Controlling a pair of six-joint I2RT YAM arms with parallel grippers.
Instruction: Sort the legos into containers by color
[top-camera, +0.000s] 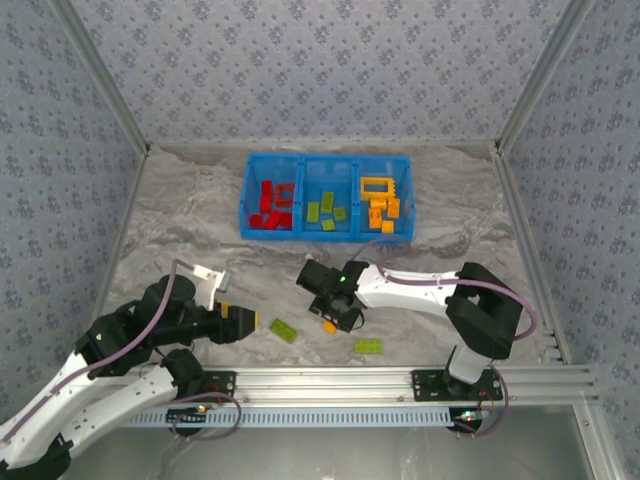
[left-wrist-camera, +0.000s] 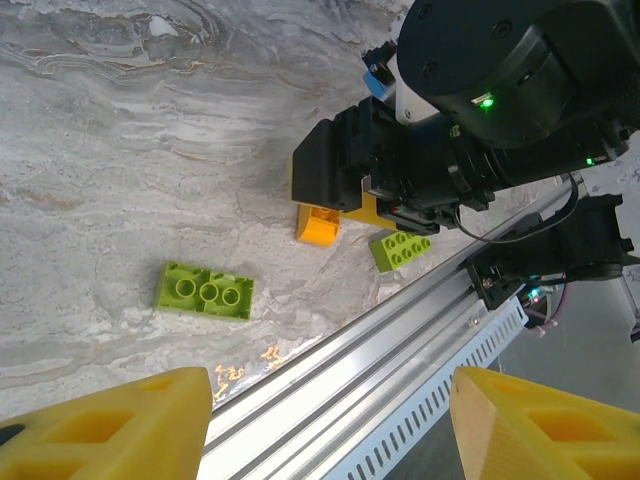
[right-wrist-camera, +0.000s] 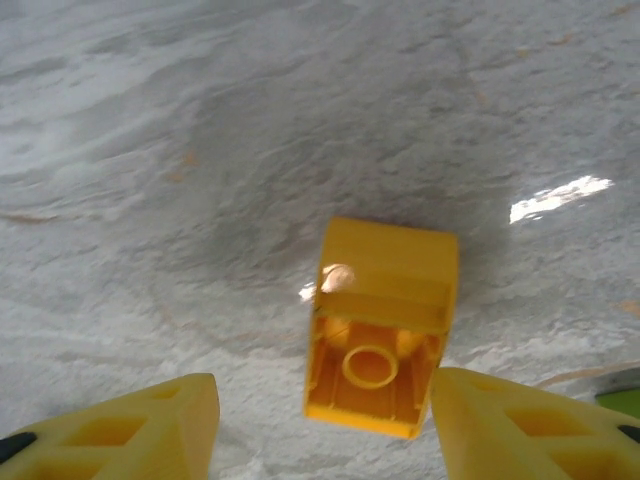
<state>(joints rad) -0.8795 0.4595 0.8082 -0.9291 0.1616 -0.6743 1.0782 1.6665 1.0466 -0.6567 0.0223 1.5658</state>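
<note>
right wrist view: the right gripper (right-wrist-camera: 322, 385), spread wide and holding nothing, straddles the orange brick (right-wrist-camera: 380, 320) lying on its side near the table's (right-wrist-camera: 150, 150) near edge. the brick's long axis runs crosswise to the closing line.

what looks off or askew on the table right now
The orange brick between the right gripper's open jaws lies tipped on its side, hollow underside showing. One green brick outside the blue tray lies upside down.
</note>
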